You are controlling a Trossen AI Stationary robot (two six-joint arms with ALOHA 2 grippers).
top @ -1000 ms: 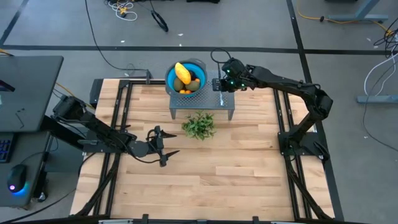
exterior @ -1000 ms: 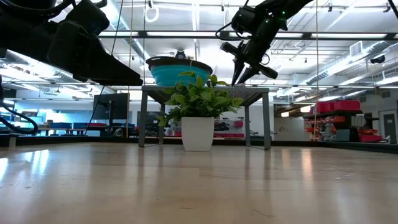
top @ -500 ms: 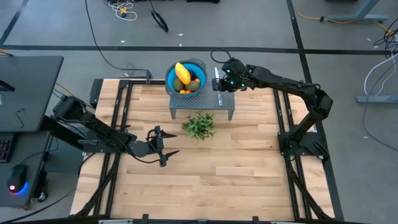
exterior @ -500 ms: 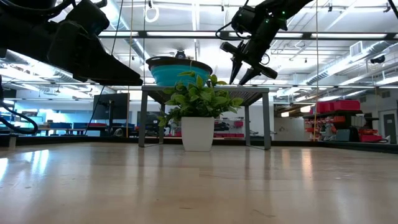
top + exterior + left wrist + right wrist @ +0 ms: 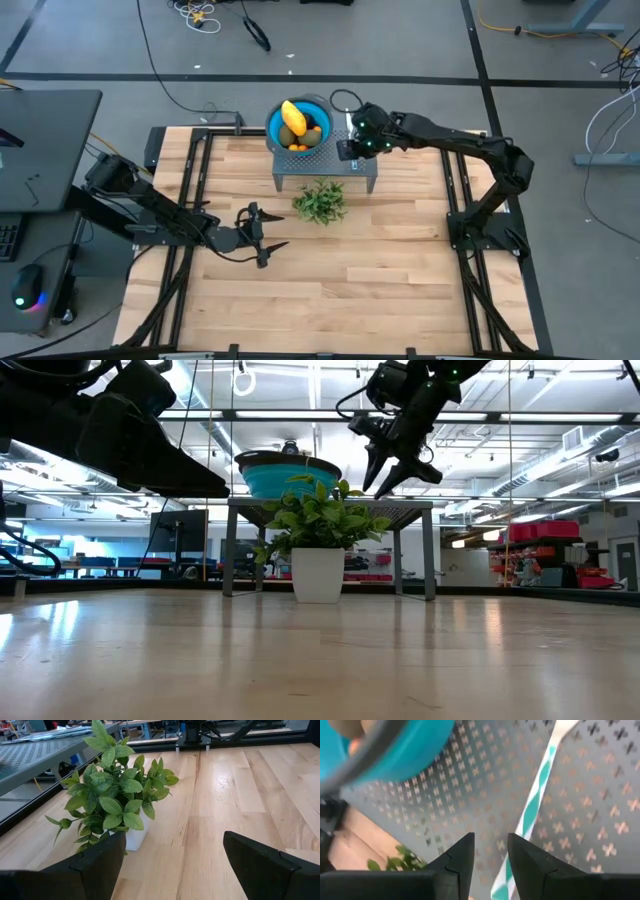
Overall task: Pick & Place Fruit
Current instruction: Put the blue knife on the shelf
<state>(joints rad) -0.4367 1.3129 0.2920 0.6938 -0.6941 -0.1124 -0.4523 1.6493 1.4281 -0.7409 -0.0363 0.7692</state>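
Observation:
The fruit sits in a blue bowl (image 5: 300, 123) on the far left corner of a grey perforated stand (image 5: 325, 168). I see a yellow oblong (image 5: 292, 114), an olive-green oval (image 5: 288, 136) and small orange pieces (image 5: 298, 147); the black ball is partly hidden. My right gripper (image 5: 345, 148) hovers above the stand top just right of the bowl, fingers pointing down and narrowly open, touching nothing. In the right wrist view the bowl (image 5: 395, 750) shows beyond my right gripper (image 5: 491, 860). My left gripper (image 5: 268, 240) waits open over the table's left middle.
A white knife with a blue handle (image 5: 535, 805) lies flat on the stand top beside my right gripper. A leafy plant in a white pot (image 5: 320, 201) stands on the table in front of the stand, also ahead of my left gripper (image 5: 175, 865). Bare wood stretches toward the near edge.
My right gripper has moved slightly toward the table's left over the stand, closer to the blue bowl. The fruit and bowl have stayed put.

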